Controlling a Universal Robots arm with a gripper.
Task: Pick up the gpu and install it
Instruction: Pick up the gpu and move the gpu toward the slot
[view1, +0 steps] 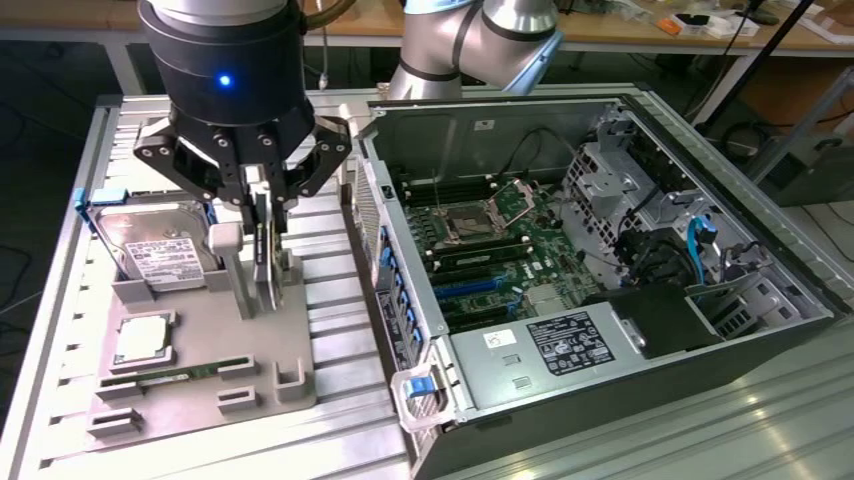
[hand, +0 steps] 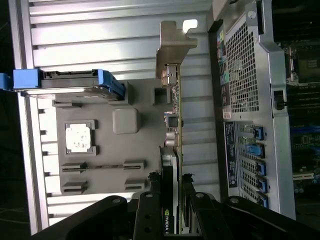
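The gpu is a thin dark card standing on edge above the grey fixture plate at the exterior view's left. My gripper comes down from above and is shut on the card's upper edge, one finger on each face. The wrist view looks along the gpu edge-on, with its silver end bracket at the far end and my gripper clamped on the near end. Whether the card's lower edge still rests in its holder I cannot tell.
The open computer case lies at the exterior view's right, its motherboard exposed. On the fixture plate are a silver hard drive in a blue frame, a square processor and a slim green memory stick.
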